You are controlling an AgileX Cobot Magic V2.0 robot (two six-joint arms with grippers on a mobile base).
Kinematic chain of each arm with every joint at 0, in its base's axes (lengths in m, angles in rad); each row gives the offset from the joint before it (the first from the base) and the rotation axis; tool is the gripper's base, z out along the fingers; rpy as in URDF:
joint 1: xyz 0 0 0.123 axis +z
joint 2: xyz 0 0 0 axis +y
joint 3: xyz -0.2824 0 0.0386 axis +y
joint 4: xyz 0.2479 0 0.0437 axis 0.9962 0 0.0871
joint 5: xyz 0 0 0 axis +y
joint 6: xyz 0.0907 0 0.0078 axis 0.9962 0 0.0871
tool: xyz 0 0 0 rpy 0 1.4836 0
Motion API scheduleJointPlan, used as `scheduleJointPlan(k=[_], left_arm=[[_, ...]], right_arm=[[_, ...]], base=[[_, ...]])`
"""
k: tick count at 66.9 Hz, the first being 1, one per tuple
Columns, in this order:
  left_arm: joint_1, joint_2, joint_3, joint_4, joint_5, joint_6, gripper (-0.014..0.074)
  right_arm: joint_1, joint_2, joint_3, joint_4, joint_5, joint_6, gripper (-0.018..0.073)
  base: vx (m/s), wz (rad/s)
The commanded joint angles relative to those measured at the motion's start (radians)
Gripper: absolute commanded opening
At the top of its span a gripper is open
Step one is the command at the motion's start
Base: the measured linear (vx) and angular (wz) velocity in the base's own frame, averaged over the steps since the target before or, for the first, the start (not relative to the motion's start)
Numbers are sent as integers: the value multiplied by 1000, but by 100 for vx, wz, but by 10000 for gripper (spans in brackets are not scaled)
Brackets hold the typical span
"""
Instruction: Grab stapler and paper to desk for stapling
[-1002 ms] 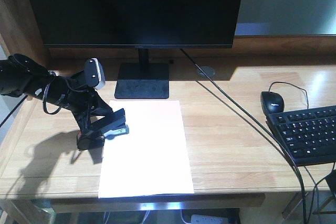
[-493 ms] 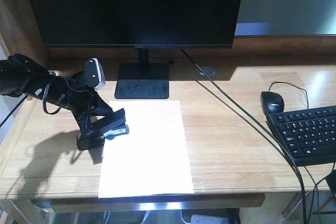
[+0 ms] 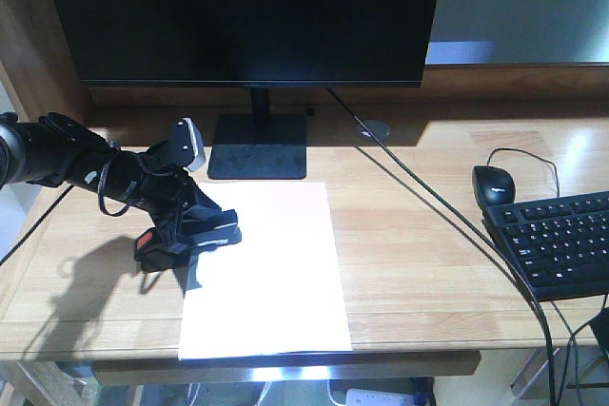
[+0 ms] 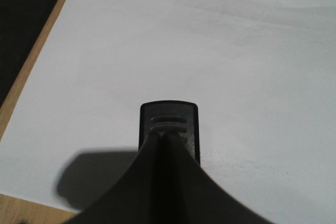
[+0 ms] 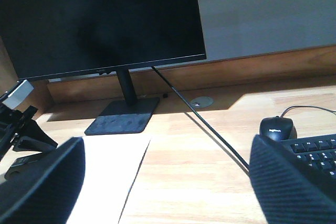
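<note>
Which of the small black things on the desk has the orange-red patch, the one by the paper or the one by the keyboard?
The stapler held in the left gripper at the paper's left edge. The mouse is plain black.

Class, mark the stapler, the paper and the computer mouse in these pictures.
stapler (image 3: 205,228): front-facing view, on its black body in the left claw.
paper (image 3: 276,273): front-facing view, middle of the bare white sheet.
computer mouse (image 3: 493,183): front-facing view, top of its black shell.
</note>
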Motion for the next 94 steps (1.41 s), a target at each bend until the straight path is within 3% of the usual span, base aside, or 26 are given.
scheduleJointPlan(k=[1,94], left_arm=[[-12,-22,-9,21,-7,-9,-7],[-12,-25,-9,23,10,-10,-7]], right_arm=[[-2,11,-29,-18,-58,-9,592],[-2,11,-29,-18,-61,-9,592]], base=[[0,0],[0,0]])
